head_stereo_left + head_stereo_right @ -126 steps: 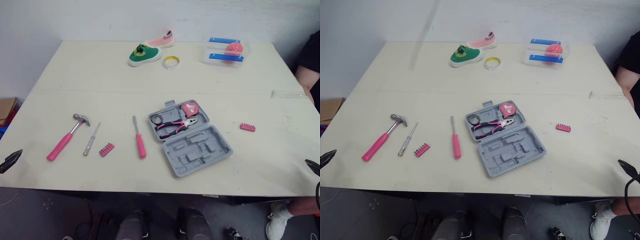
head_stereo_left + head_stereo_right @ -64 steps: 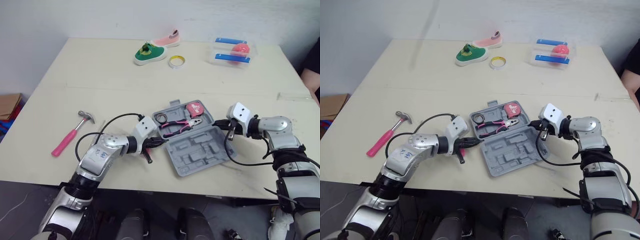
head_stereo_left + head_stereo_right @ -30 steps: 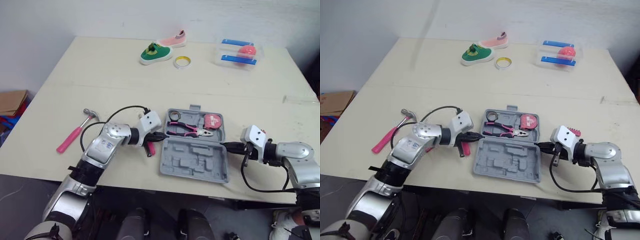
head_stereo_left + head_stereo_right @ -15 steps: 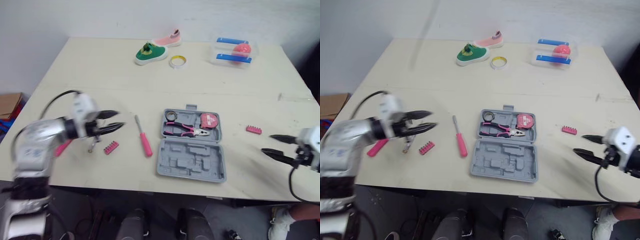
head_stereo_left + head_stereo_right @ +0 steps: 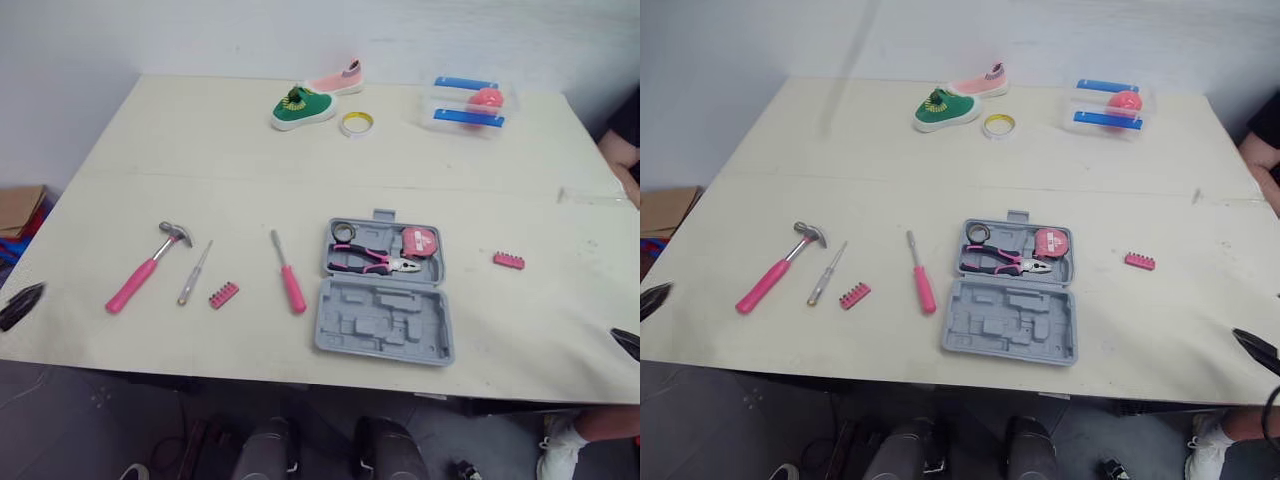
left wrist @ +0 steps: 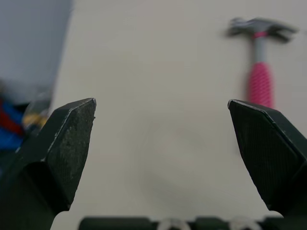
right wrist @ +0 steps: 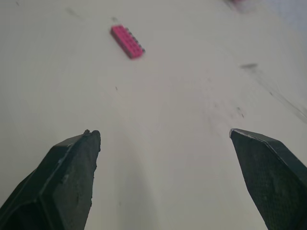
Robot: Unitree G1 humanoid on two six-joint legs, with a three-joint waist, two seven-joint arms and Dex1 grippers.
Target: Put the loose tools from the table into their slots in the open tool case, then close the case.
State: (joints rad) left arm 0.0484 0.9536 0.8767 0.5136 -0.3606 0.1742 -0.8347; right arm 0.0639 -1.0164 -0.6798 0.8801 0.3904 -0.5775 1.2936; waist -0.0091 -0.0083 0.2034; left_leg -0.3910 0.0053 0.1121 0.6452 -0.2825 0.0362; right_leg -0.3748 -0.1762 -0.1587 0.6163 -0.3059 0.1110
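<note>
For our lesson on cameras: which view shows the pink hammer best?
Left eye view: the hammer lies whole, left of the tool case. Right eye view matches; left wrist view shows it beyond the open left gripper.

Open grey tool case [image 5: 1010, 322] lies flat near the front edge of the tabletop [image 5: 790, 160]. Its far half holds pink pliers [image 5: 1005, 260] and a pink tape measure [image 5: 1052, 242]; its near half shows bare moulded slots.

Left of the case, each lying apart:
- pink-handled screwdriver [image 5: 920, 275]
- pink bit holder [image 5: 853, 296]
- slim screwdriver [image 5: 826, 273]
- pink-handled hammer [image 5: 770, 270]

Second bit holder [image 5: 1139, 261] lies right of the case. Green shoe [image 5: 945, 108] and tape roll [image 5: 998, 125] sit near the far edge.
</note>
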